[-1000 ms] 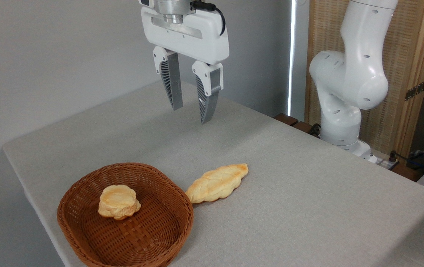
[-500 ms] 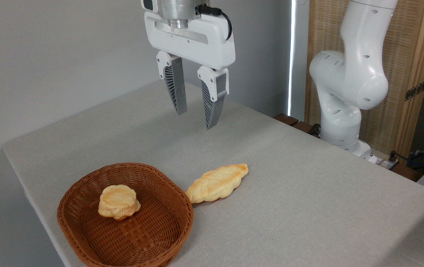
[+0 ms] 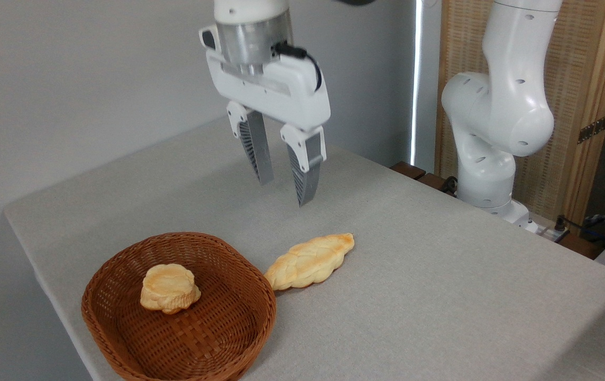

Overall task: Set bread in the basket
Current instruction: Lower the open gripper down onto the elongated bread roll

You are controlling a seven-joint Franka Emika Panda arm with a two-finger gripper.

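The bread (image 3: 310, 261), a long braided golden loaf with a browned top, lies on the grey table just right of the basket (image 3: 122, 338), one pointed end touching the rim. The basket is an oval reddish-brown wicker one near the front left corner. My gripper (image 3: 285, 193) hangs open above the table, behind and above the loaf, its grey fingers pointing down with nothing between them.
A small round bun (image 3: 169, 288) sits inside the basket. The arm's white base (image 3: 493, 137) stands at the table's right back edge. The table's left edge (image 3: 27, 248) runs close to the basket. A wood-and-cane screen (image 3: 583, 79) stands behind the arm.
The gripper has come down and slightly to the right, toward the loaf, staying open. The bread, bun and basket have not moved.
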